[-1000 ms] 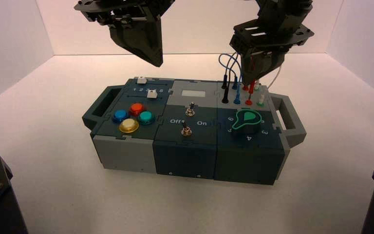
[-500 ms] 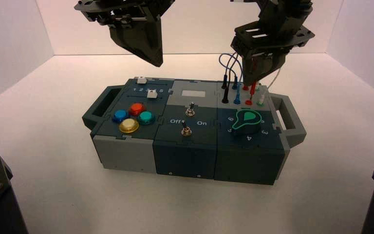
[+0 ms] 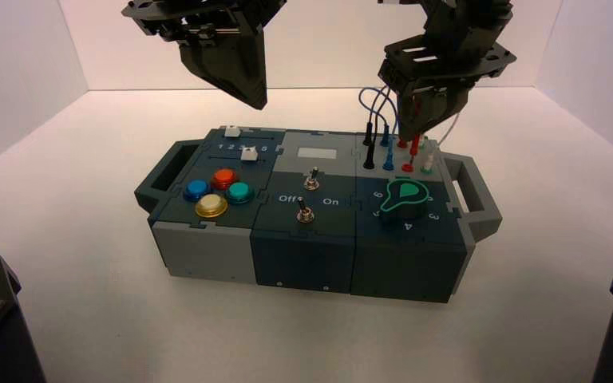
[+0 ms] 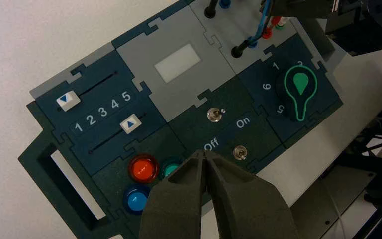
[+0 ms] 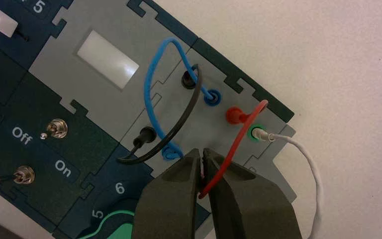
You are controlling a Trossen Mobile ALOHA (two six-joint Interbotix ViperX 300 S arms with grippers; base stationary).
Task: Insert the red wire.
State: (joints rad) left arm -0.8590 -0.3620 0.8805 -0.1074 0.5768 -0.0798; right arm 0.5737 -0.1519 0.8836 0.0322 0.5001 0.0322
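Note:
The red wire (image 5: 238, 134) has one red plug (image 5: 234, 115) seated in a socket on the grey wire panel. From there the wire loops into my right gripper (image 5: 202, 153), which is shut on its other end. In the high view that gripper (image 3: 413, 132) hangs over the box's far right corner, and the held red plug (image 3: 415, 145) points down just above a red-ringed socket (image 3: 407, 167). My left gripper (image 3: 257, 102) is shut and empty. It hovers high above the box's left half, and its tips (image 4: 205, 154) show over the coloured buttons.
On the same panel are a blue wire (image 5: 151, 84), a black wire (image 5: 184, 119) and a white wire (image 5: 308, 159) with a green-ringed plug. In front of the panel is a green knob (image 3: 403, 197). Two toggle switches (image 3: 306, 214) occupy the box's middle.
My right gripper has barely moved with the red plug. The left arm has not moved.

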